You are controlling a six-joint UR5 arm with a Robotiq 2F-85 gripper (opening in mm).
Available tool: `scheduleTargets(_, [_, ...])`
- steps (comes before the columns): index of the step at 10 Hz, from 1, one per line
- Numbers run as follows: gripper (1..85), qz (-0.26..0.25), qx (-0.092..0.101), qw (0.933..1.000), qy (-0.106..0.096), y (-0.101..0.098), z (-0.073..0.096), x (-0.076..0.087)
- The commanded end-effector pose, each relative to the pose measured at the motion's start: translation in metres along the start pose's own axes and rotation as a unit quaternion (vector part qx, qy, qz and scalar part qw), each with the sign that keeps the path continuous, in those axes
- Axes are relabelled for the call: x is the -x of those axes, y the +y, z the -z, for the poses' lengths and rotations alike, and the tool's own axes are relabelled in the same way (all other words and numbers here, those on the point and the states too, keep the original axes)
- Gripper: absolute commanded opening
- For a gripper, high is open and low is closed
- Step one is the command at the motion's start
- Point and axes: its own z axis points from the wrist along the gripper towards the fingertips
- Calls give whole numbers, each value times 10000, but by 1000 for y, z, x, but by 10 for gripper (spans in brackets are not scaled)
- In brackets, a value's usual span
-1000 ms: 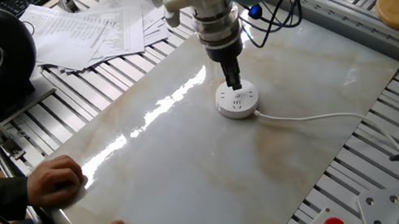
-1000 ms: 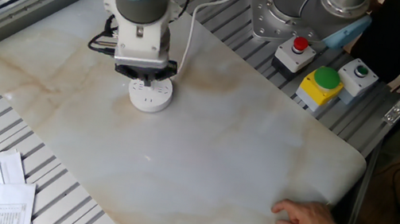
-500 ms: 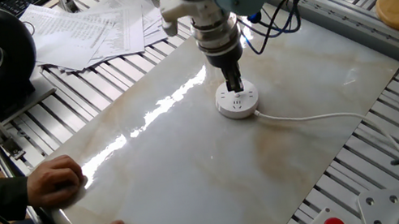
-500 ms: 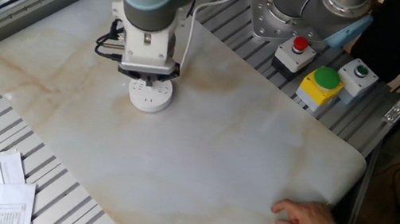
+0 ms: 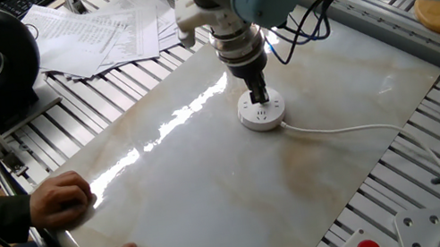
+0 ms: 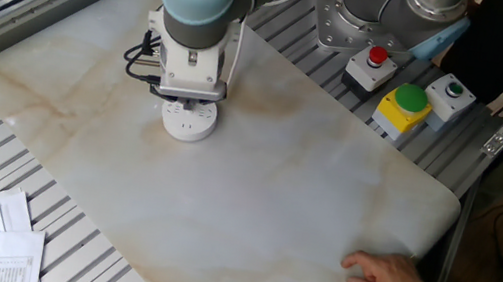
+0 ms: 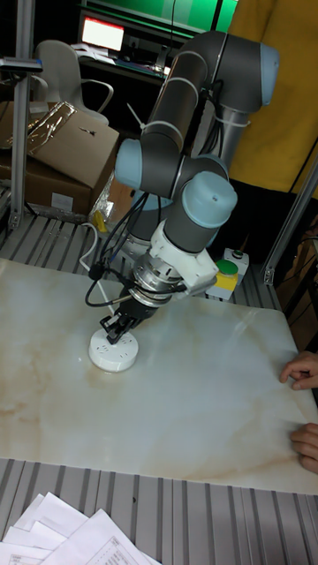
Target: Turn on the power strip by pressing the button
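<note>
Power strip [image 5: 262,115] sits on the marbled surface [image 5: 243,201], toward the far side as I see it from one fixed view; white round puck, grey slots on top, thin white cord [image 5: 344,129] trailing off to the right across the slab.

Pincer [image 5: 259,96] stands directly over the puck, pointing down, tips at its top face near the middle. From the other fixed view the pincer [image 6: 185,104] is mostly hidden under the white wrist block; the power strip [image 6: 186,123] shows just below it. Tall fixed view: arm leans in at a tilt, pincer [image 7: 117,328] meeting the middle of the power strip's top.

Contact looks made, but I cannot confirm it. The fingertips are together.

Person's hands [image 5: 63,198] rest on the near edge of the slab, well apart from the puck.
</note>
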Motion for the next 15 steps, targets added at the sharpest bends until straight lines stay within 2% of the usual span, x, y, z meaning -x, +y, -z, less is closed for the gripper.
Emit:
scheduleTargets(1, [10, -27, 58, 10000, -36, 3, -1, 2])
scheduleTargets(5, [10, -43, 47, 10000, -46, 5, -4, 5])
scheduleTargets(8, [10, -40, 30, 9999, -95, 6, -13, 10])
scheduleTargets(9, [10, -85, -55, 9999, -18, 7, -9, 12])
scheduleTargets(10, [10, -125, -160, 9997, 144, 6, 2, 14])
scheduleTargets(11, [10, -214, -127, 9993, 272, 13, 18, 18])
scheduleTargets(12, [10, -255, -42, 9993, 282, 18, 35, 20])
scheduleTargets(13, [10, -218, 125, 9995, 169, 16, 43, 14])
scheduleTargets(15, [10, -105, 310, 9993, 157, 3, 72, -4])
